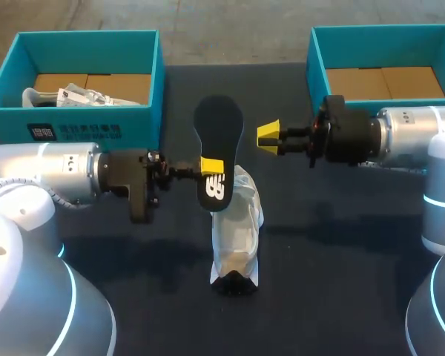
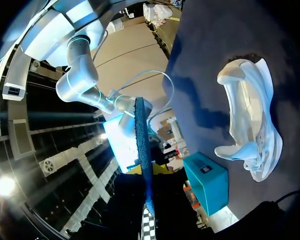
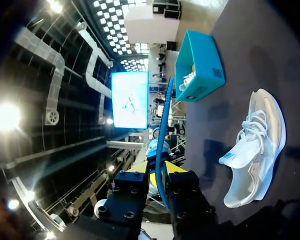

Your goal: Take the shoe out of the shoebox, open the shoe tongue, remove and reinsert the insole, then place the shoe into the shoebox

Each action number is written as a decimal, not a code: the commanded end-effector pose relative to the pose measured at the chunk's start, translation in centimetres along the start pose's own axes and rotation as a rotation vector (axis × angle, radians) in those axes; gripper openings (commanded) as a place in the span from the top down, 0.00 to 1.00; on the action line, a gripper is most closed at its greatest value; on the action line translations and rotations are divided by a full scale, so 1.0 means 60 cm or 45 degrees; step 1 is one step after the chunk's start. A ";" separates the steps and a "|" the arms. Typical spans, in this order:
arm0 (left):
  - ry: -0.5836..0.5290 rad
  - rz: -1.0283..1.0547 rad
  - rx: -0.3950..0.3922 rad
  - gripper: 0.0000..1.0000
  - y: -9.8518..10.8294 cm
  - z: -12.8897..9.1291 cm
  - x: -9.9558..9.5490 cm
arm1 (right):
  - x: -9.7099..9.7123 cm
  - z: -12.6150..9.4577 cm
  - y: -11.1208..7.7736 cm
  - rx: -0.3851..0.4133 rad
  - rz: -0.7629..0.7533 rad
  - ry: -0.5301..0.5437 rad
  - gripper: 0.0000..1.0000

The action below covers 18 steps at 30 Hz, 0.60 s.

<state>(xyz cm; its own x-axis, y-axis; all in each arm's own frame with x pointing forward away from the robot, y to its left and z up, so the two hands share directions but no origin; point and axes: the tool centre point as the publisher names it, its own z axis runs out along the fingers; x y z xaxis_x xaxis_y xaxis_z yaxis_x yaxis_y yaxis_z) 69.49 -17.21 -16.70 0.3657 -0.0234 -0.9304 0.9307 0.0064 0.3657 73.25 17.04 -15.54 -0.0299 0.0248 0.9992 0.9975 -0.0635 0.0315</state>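
A white sneaker (image 1: 237, 222) stands upright on the dark table, heel toward the front edge; it also shows in the left wrist view (image 2: 250, 115) and the right wrist view (image 3: 255, 145). Above its toe end a black insole (image 1: 219, 122) is held up clear of the shoe. My left gripper (image 1: 211, 167) is shut on the insole's lower part, and the insole (image 2: 141, 135) stands edge-on between its yellow tips (image 2: 149, 170). My right gripper (image 1: 269, 139) hangs a short way to the right of the insole's edge. In its own view (image 3: 160, 167) the insole (image 3: 165, 115) rises edge-on straight ahead.
A teal shoebox (image 1: 81, 115) at the back left holds another white shoe (image 1: 67, 95) and paper. A second teal shoebox (image 1: 317, 63) stands at the back right, showing only its cardboard floor. The left box also shows in the right wrist view (image 3: 200, 65).
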 end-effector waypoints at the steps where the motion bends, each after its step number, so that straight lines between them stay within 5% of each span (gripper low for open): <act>1: -0.001 0.004 -0.003 1.00 -0.001 0.002 0.000 | -0.002 0.009 -0.001 0.005 0.005 -0.011 1.00; 12: -0.003 0.015 0.004 1.00 0.001 0.004 -0.003 | -0.005 0.015 0.002 0.018 0.007 -0.021 1.00; 15: -0.003 0.015 0.005 1.00 0.001 0.004 -0.003 | -0.007 0.014 0.001 0.018 0.008 -0.019 0.60; 17: -0.003 0.015 0.005 1.00 0.001 0.004 -0.003 | -0.008 0.012 0.001 0.016 0.010 -0.018 0.50; 18: -0.003 0.015 0.005 1.00 0.001 0.004 -0.003 | -0.008 0.012 0.001 0.015 0.011 -0.016 0.14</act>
<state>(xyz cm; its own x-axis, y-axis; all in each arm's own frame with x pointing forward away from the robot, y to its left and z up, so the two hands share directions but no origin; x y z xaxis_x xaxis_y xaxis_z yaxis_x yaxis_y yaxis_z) 69.49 -17.37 -16.44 0.3742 -0.0251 -0.9270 0.9273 0.0006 0.3743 73.44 17.69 -15.95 -0.0218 0.0365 0.9991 0.9984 -0.0513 0.0237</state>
